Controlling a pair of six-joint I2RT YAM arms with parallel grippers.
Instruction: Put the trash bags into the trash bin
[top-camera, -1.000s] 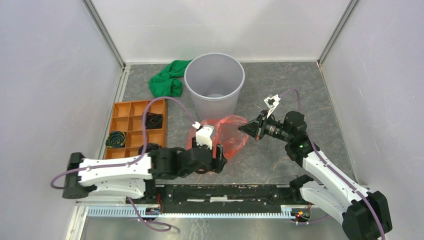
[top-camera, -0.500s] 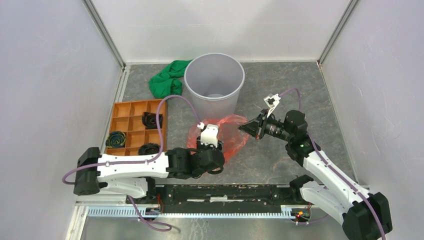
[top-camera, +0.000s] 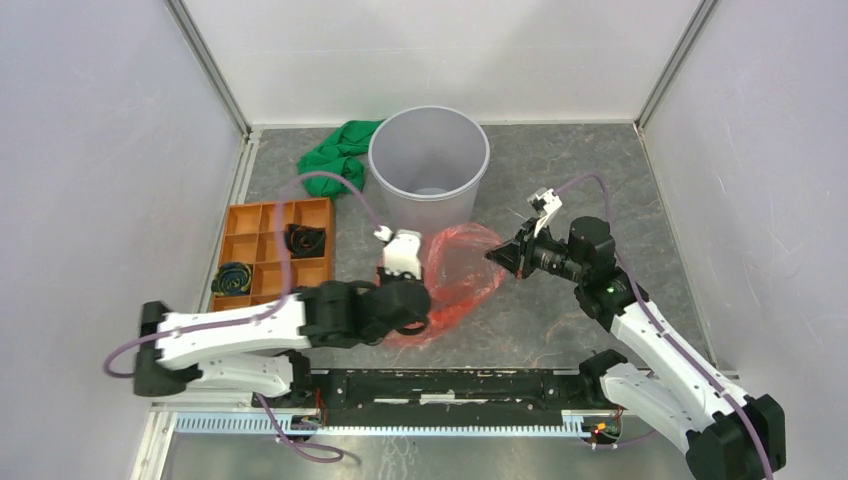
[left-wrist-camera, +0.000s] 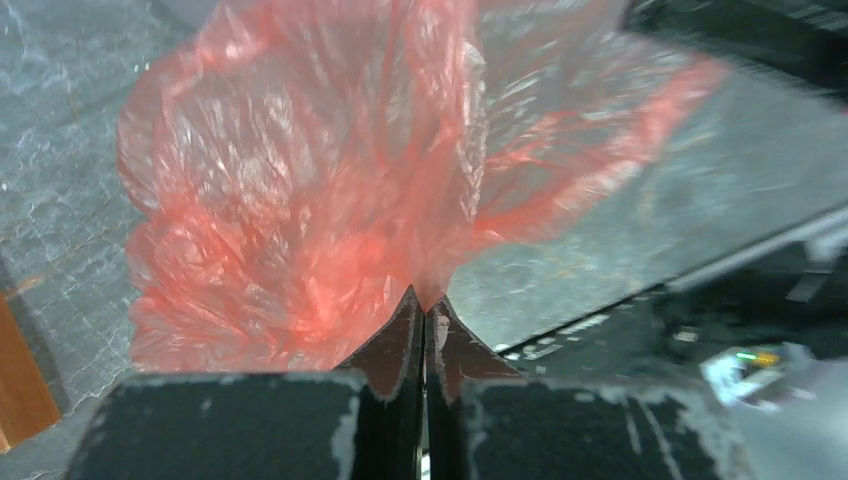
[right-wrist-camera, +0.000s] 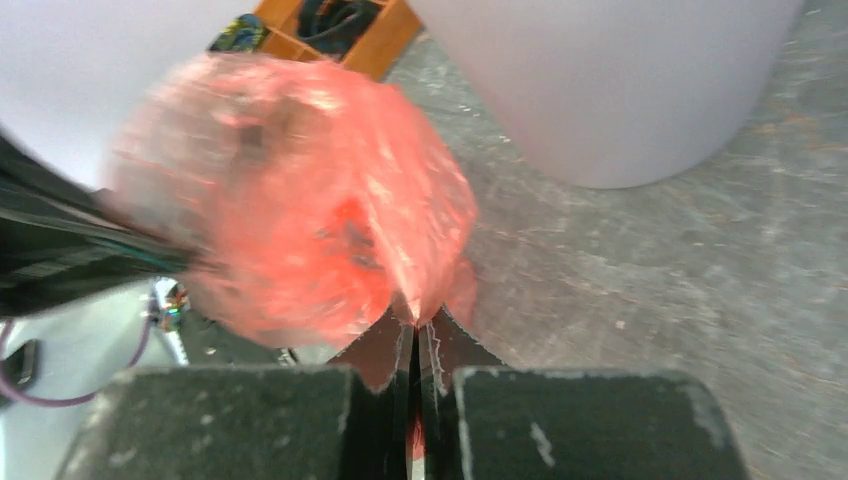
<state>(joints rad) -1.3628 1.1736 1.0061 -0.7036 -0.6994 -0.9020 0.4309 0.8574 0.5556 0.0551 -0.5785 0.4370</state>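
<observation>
The red translucent trash bag hangs crumpled above the table in front of the light-grey trash bin, stretched between my two grippers. My left gripper is at the bag's near left edge. In the left wrist view it is shut, with red film pinched at its tips. My right gripper holds the bag's right edge. In the right wrist view it is shut on the bag, with red film showing between its jaws. The bin stands just beyond.
An orange compartment tray with dark coiled items sits at the left. A green cloth lies behind it, beside the bin. Grey walls close in the left, right and back. A black rail runs along the near edge.
My left gripper has gone from open to shut on the bag's near left edge, and its arm has shifted. The bag now spreads further towards the near left. The right gripper has barely moved.
</observation>
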